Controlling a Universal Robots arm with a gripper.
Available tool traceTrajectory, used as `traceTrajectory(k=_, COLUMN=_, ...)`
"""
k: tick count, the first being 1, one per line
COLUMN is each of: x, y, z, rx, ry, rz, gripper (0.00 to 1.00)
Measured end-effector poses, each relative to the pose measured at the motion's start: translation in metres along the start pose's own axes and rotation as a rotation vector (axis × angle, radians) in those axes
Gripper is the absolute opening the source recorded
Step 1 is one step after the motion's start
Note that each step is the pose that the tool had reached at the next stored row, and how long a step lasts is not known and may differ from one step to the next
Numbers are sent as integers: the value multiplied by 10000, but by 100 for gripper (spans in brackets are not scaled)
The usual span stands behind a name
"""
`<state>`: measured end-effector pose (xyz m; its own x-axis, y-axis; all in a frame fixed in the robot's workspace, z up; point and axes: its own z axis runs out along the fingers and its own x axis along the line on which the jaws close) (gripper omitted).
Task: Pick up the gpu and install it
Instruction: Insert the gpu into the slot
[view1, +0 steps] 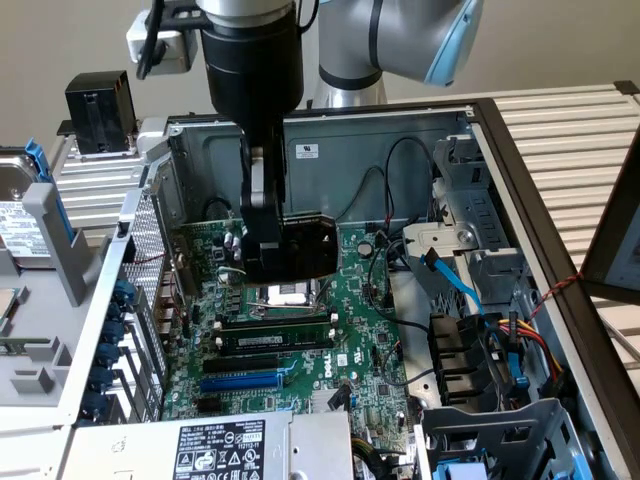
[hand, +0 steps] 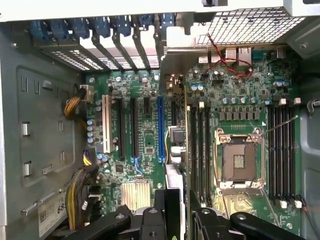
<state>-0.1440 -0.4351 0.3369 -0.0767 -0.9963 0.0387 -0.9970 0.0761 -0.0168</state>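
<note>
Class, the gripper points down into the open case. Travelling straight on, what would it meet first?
Most likely the motherboard, reached first by the gpu that the gripper holds, somewhere between the blue slot and the CPU socket; exact depth is unclear.

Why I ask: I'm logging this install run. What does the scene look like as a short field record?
setting: open computer case, green motherboard inside
gripper: shut on the gpu
gpu position: held over the motherboard, not in a slot
blue slot: empty
CPU socket: uncovered
</note>
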Motion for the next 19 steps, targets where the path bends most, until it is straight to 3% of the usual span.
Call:
traceTrajectory(k=5, x=75, y=13, z=34, rx=3, ry=-18, rz=2, gripper=28)
traceTrajectory(k=9, x=115, y=37, z=89, rx=-1, ry=-79, rz=4, gripper=28)
traceTrajectory(k=15, x=155, y=82, z=195, rx=-6, ry=-126, rz=10, gripper=28)
traceTrajectory(k=17, x=178, y=86, z=229, rx=-9, ry=-159, rz=18, gripper=28)
traceTrajectory(k=19, x=202, y=86, z=254, rx=-14, ry=-239, rz=28, gripper=28)
